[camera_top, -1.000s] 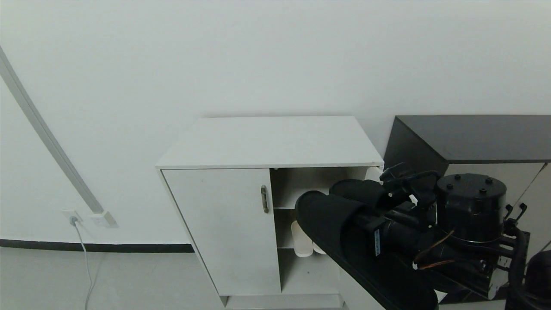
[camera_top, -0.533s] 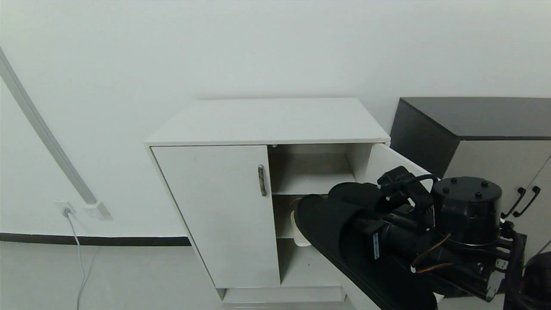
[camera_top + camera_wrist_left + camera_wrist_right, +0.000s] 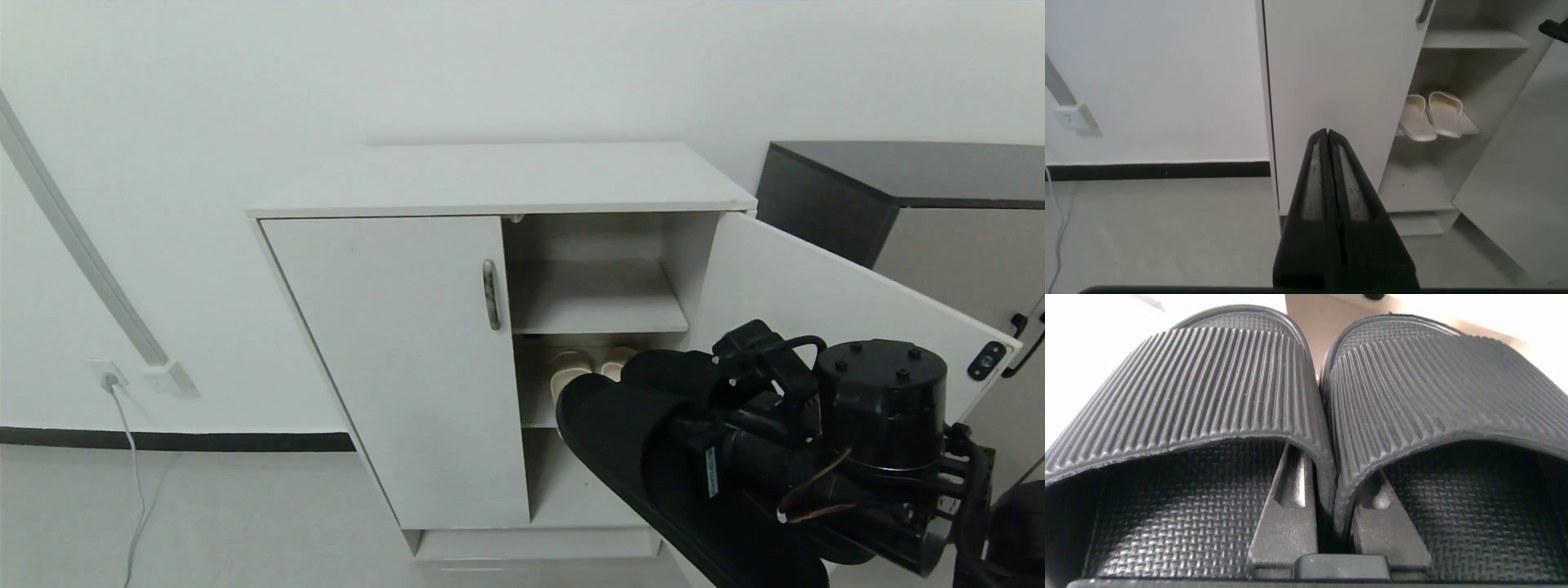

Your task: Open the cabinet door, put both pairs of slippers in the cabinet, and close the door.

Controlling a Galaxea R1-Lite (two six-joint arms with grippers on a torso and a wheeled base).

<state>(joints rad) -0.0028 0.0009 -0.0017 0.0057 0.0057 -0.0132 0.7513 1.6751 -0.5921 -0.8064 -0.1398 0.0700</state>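
Observation:
The white cabinet (image 3: 506, 175) has its left door (image 3: 392, 351) closed and its right door (image 3: 816, 286) swung open. A beige pair of slippers (image 3: 581, 365) lies on the middle shelf, also seen as beige slippers (image 3: 1436, 114) in the left wrist view. My right gripper (image 3: 1331, 527) is shut on the black pair of slippers (image 3: 1315, 400), pinching their inner walls together. In the head view the black slippers (image 3: 637, 425) hang in front of the open compartment, toes toward the lower shelf. My left gripper (image 3: 1327, 184) is shut and empty, well above the floor facing the closed door (image 3: 1339, 73).
A dark cabinet (image 3: 898, 180) stands right of the open door. A wall socket (image 3: 106, 380) with a cable and a slanted cable duct (image 3: 73, 237) are on the left. Bare floor (image 3: 204, 523) lies before the cabinet. The top and bottom shelves hold nothing.
The head camera has sunk and come closer, so the cabinet sits higher and larger in the picture, with its shelves and the beige slippers more exposed. The black slippers keep their place in view.

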